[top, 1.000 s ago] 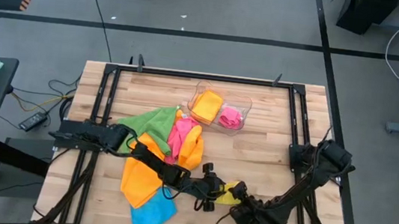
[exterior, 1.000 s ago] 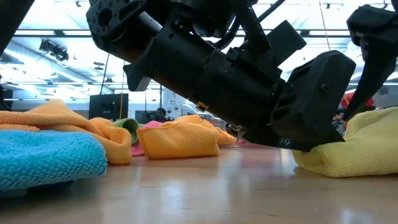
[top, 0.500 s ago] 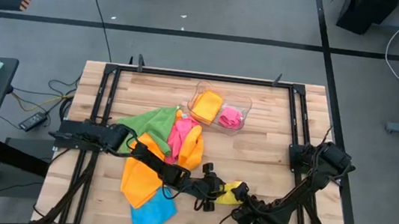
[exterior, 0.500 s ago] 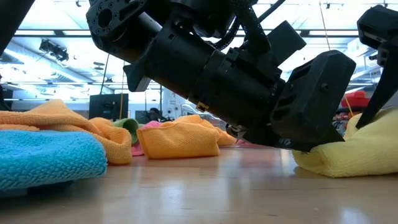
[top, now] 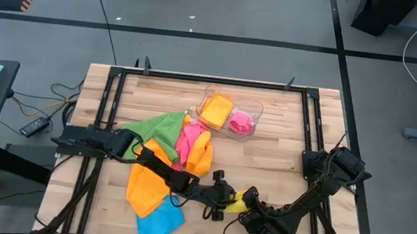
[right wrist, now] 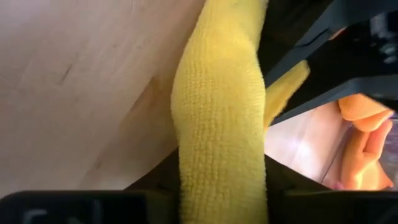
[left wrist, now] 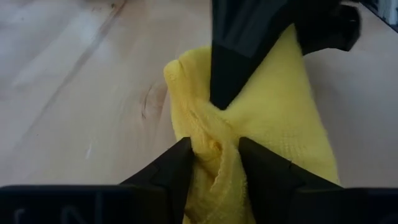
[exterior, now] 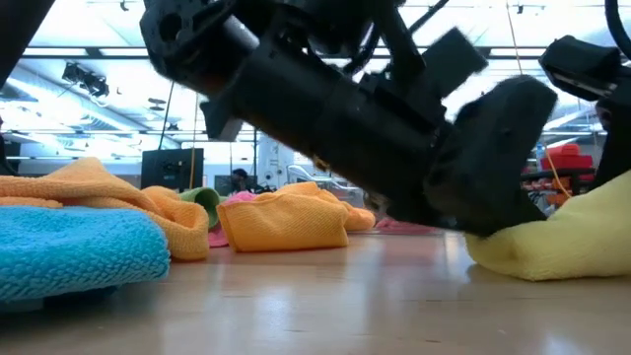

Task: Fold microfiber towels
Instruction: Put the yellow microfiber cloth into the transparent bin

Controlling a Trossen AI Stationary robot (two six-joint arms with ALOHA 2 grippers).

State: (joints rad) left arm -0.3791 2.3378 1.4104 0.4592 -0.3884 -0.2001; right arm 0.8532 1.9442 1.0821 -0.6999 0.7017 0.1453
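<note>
Yellow towel point(top: 238, 205) low centre of frame, pinched by left gripper point(left wrist: 213, 163) and right gripper point(top: 249, 211) — arms crowd over it. Blue towel point(top: 158, 223) lower left; orange point(top: 146, 182), pink point(top: 188, 140), green point(top: 156, 124) piled mid-left. Clear tray point(top: 228, 114) upper centre.

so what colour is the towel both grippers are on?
Yellow towel, plain; clearest in the left wrist view.
</note>
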